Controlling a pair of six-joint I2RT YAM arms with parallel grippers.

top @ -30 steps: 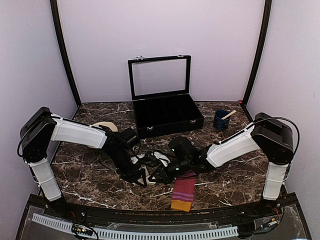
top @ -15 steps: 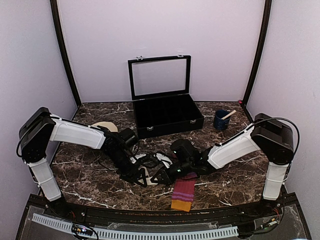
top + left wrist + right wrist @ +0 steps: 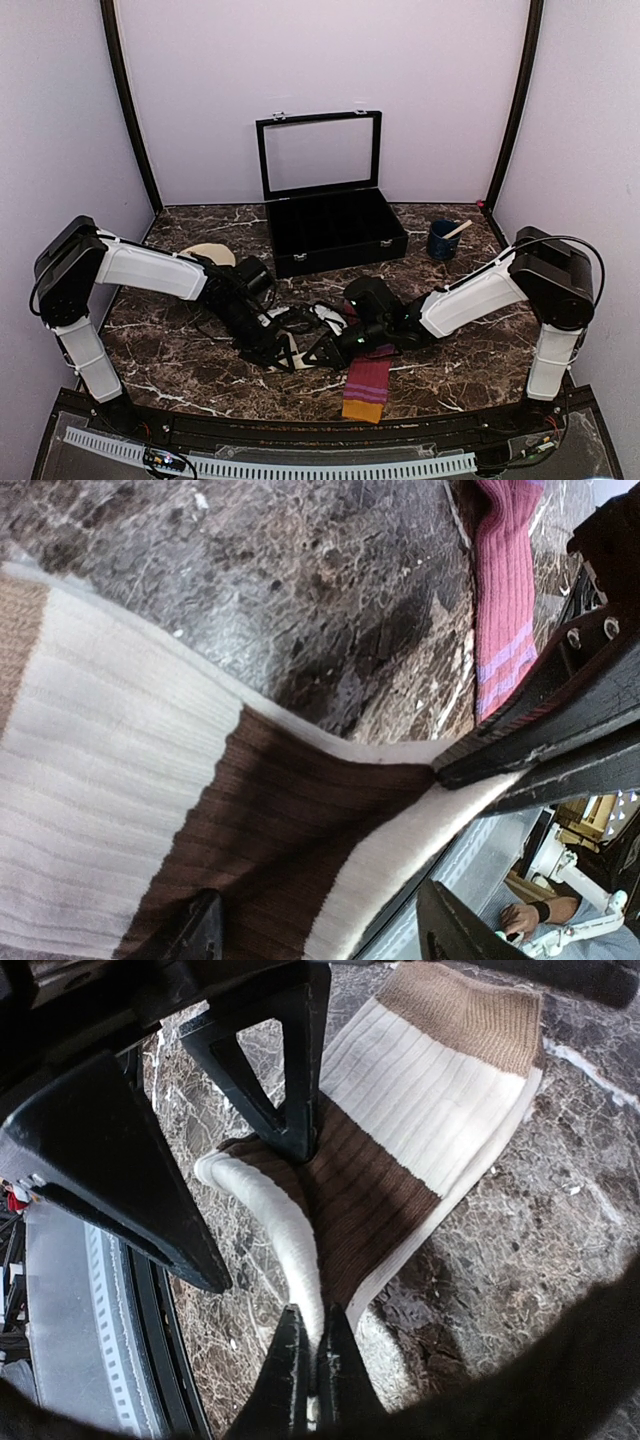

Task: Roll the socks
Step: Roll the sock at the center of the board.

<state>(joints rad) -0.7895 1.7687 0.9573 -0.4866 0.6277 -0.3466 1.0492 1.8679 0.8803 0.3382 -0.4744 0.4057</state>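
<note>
The cream sock (image 3: 420, 1090) with brown bands lies flat on the marble between my two grippers, its white end lifted and curled. It also shows in the top view (image 3: 322, 317) and the left wrist view (image 3: 120, 810). My right gripper (image 3: 312, 1365) is shut on that white end; it also shows in the top view (image 3: 318, 352). My left gripper (image 3: 320, 928) is open and straddles the dark brown band, one fingertip (image 3: 298, 1140) pressing on it. The magenta-purple striped sock (image 3: 366, 382) with the orange cuff lies flat near the front edge, apart from both grippers.
An open black case (image 3: 335, 232) stands at the back centre. A blue cup (image 3: 443, 241) with a stick is at the back right. A round beige disc (image 3: 208, 253) lies behind the left arm. The table's front edge (image 3: 320, 420) is close to the socks.
Hardly any. Both grippers stay at the cream sock; the right wrist has eased a little to the right, still holding the white end.
</note>
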